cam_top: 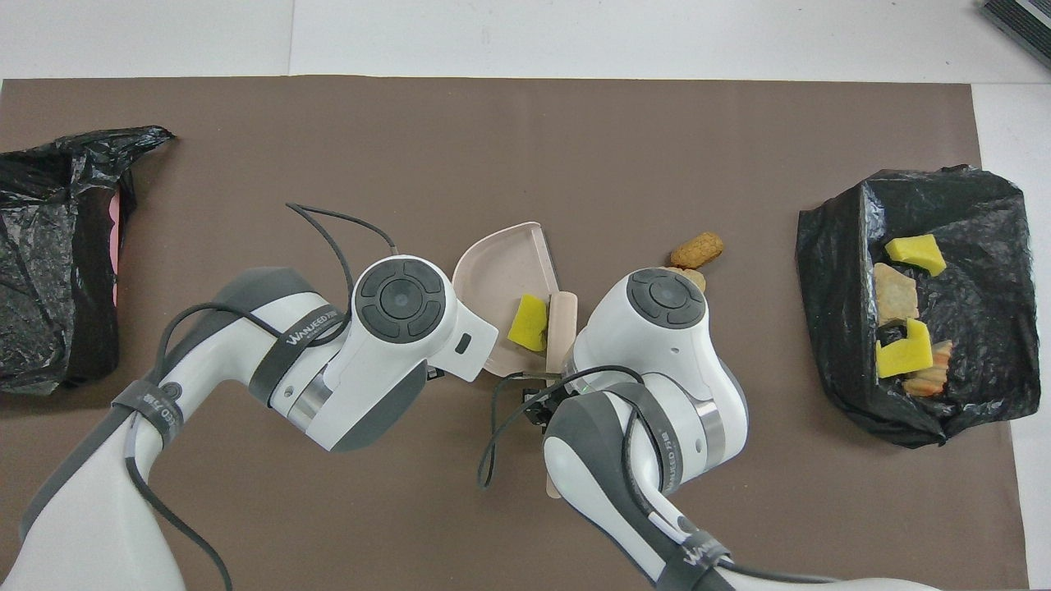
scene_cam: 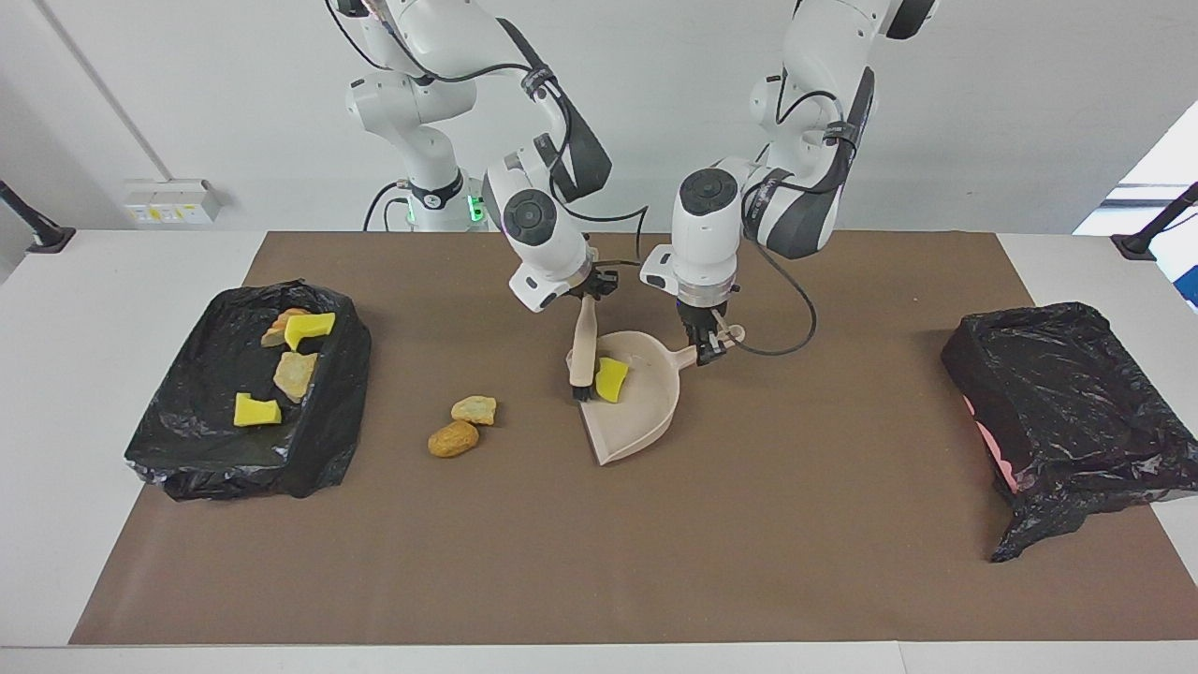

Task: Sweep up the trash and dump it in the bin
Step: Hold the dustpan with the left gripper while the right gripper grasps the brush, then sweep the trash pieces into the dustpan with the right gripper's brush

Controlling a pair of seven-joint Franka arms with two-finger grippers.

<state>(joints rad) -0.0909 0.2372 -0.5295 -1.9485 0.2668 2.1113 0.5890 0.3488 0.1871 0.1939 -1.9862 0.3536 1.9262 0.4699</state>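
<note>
A beige dustpan lies mid-mat with one yellow sponge chunk in it; both show in the overhead view, the dustpan and the chunk. My left gripper is shut on the dustpan's handle. My right gripper is shut on the beige hand brush, whose black bristles touch the sponge at the pan's side. Two tan bread-like lumps lie on the mat beside the pan, toward the right arm's end. In the overhead view the arms hide both grippers.
A black-bagged bin at the right arm's end holds several pieces, yellow sponge and tan lumps. A second black-bagged bin with a pink edge stands at the left arm's end. A brown mat covers the white table.
</note>
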